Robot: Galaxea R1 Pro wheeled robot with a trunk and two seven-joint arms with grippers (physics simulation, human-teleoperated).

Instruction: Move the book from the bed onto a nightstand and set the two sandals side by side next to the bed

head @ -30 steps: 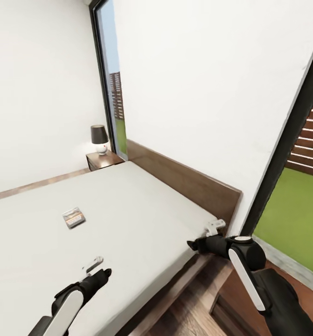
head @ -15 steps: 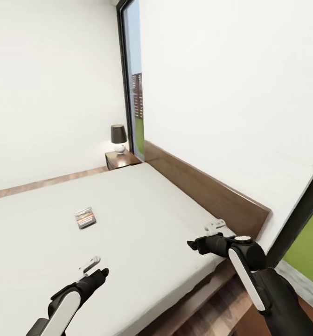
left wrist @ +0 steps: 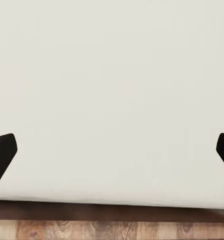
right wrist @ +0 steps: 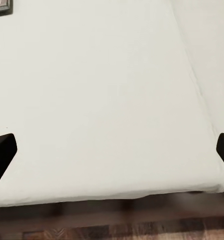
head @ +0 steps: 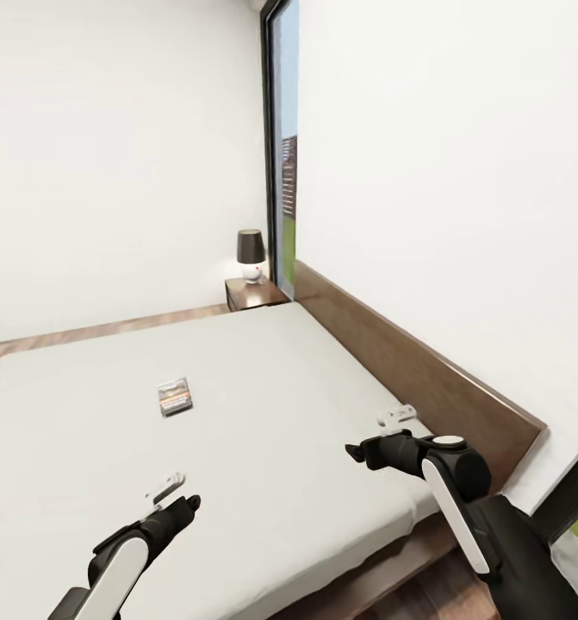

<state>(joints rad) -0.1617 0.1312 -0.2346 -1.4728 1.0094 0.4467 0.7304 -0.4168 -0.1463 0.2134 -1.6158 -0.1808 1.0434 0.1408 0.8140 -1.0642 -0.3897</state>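
Note:
The book [head: 175, 397] lies flat on the bed's light grey mattress [head: 263, 405], left of the middle. A dark edge of the book [right wrist: 0, 7] also shows in the right wrist view. The nightstand [head: 256, 293] stands at the bed's far corner beside the headboard [head: 409, 370]. My left gripper [head: 191, 503] hovers over the near part of the mattress, well short of the book; its fingertips [left wrist: 1, 154] stand wide apart, so it is open. My right gripper [head: 352, 450] is over the mattress's right side, open and empty [right wrist: 112, 150]. The sandals are out of view.
A black-shaded lamp [head: 251, 255] sits on the nightstand. A tall dark-framed window [head: 282, 172] rises behind it. Wood-plank floor [head: 99, 330] runs along the bed's far side, and floor [left wrist: 112, 230] shows past the mattress edge in the left wrist view.
The whole head view has shifted: bed, book, nightstand and window slid to the right and the right-hand window mostly left the picture, so the camera turned. Both arms keep their pose.

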